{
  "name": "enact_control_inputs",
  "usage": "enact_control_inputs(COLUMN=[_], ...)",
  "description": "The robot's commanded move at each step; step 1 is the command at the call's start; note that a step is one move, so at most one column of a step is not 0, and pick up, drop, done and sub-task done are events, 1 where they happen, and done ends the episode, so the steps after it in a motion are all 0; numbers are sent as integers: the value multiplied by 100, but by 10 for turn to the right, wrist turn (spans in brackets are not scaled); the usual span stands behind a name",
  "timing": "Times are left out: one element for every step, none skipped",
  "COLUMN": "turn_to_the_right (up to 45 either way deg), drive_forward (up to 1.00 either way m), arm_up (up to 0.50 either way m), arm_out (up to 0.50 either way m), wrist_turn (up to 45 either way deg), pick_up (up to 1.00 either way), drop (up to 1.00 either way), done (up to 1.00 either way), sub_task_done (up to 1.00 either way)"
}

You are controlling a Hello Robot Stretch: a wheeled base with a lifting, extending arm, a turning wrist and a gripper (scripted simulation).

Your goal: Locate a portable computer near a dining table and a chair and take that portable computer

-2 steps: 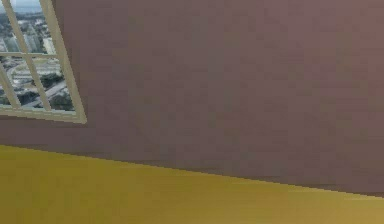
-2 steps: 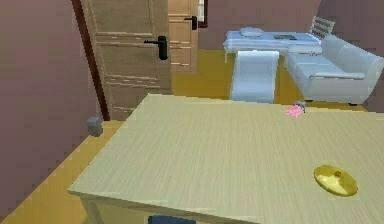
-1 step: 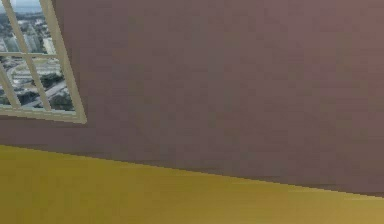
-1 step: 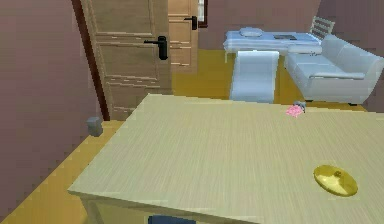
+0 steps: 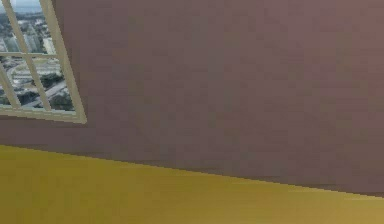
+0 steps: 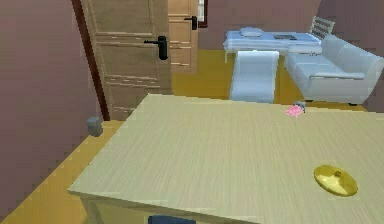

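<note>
The robot stands close beside the tabletop (image 6: pixel 230 150), with the side on which its arm reaches turned toward it. The tabletop's near edge lies along the bottom of the arm side view and slants a little, so the body is not quite square to that edge. The robot's front points past the tabletop's end, away from its surface, at a mauve wall (image 5: pixel 220 80) nearby. The foot of that wall also slants across the forward view, so the body faces it at an angle.
</note>
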Motion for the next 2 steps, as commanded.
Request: enact_control_inputs(turn_to_the_right=[0,0], drive_forward=[0,0], arm_up=[0,0], arm_out=[0,0], wrist_turn=[450,450], pick_up=[0,0], drop=[0,0], done=[0,0], sub_task_done=[0,0])
